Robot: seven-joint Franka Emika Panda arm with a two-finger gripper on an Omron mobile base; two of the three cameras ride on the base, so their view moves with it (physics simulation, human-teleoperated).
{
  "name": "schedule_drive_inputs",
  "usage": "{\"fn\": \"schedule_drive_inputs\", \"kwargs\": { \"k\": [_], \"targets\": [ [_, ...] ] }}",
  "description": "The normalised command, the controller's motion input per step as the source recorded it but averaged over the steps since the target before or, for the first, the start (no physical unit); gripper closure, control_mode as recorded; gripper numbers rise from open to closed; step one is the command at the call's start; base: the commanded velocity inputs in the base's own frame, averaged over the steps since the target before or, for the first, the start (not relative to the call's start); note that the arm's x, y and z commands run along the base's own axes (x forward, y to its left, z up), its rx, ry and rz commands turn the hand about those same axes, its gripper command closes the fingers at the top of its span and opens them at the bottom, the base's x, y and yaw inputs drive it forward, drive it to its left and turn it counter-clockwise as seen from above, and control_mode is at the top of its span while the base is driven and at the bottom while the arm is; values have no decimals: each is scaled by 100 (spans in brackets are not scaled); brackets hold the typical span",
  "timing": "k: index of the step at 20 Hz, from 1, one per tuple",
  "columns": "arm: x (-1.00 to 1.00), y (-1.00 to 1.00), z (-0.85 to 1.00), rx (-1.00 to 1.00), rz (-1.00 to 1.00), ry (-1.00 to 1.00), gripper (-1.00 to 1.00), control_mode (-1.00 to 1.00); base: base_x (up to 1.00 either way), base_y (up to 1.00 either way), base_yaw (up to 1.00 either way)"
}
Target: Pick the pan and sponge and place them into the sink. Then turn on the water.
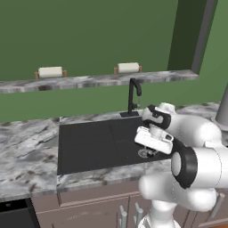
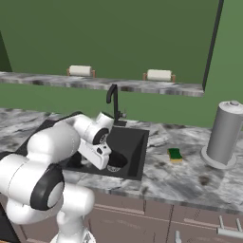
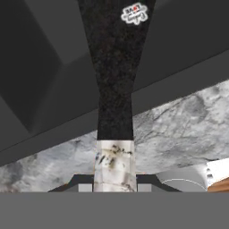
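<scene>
The counter [image 2: 190, 182] of grey marble spans the middle of both base views, and the black sink [image 1: 89, 144] is sunk into it — centre-left in the left base view, left of centre in the right one. At its far rim we see the dark faucet [image 1: 133, 95], with no stream running. In the right base view the pan [image 2: 115, 160] shows as a dark round shape low inside the sink's near right corner, just under the white hand. In the hand view its long handle [image 3: 115, 76] runs straight up the frame from the pincer [image 3: 114, 185], so the long axis lies along the pincer's line of sight. We judge the pincer clamped on the handle's pale near end, jaws nearly together. The sponge [image 2: 175, 154] — yellow with a green top — lies on the counter right of the sink, well apart from the pincer, in the middle right of the right base view.
</scene>
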Motion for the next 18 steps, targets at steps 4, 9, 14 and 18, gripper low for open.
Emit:
{"fn": "schedule_drive_inputs", "kwargs": {
  "k": [4, 9, 14, 18],
  "targets": [
    [15, 14, -32, 0, 0, 0, 100, -100, 0, 0, 0],
    [12, 13, -39, 0, 0, 0, 100, -100, 0, 0, 0],
    [13, 9, -36, 0, 0, -5, 100, -100, 0, 0, 0],
    [34, 2, -25, 0, 0, -7, 100, -100, 0, 0, 0]
  ]
}}
